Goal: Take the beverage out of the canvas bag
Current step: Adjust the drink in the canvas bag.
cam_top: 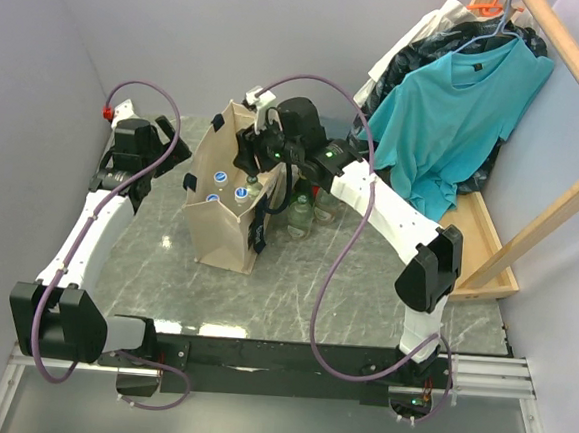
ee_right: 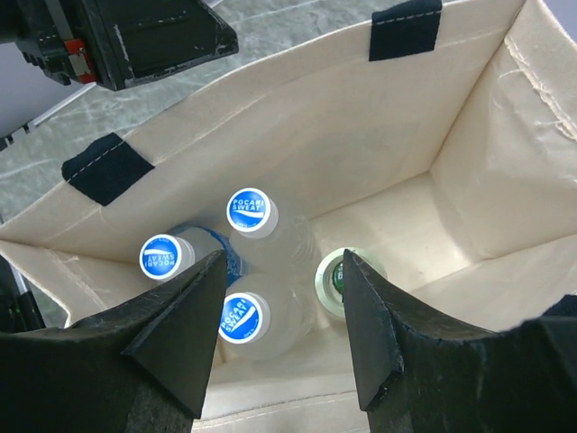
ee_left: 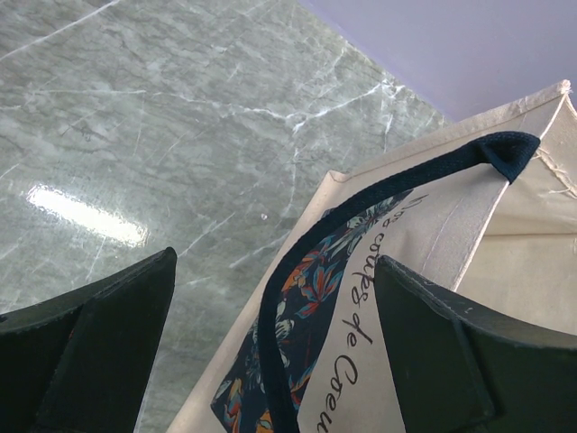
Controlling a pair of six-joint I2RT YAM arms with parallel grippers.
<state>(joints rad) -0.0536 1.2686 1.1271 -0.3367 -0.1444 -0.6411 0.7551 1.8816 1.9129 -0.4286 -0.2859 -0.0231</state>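
Over the mouth of the canvas bag [cam_top: 223, 226] on the table [cam_top: 304, 293], the right claw [ee_right: 279, 280] hovers partly open and empty, so the reach-in looks barely begun. Next it needs a straight drop onto one blue-capped beverage [ee_right: 249, 212] among the four standing inside. Beside the bag's rim the left claw [ee_left: 275, 298] gapes, gripping nothing

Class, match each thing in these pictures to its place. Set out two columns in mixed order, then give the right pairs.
1 teal T-shirt
2 blue-capped bottles
3 right tool
4 left tool

A inside the canvas bag
B outside the bag, by its strap
C hanging up, far right
D over the bag's open mouth

Pairs: 1-C, 2-A, 3-D, 4-B
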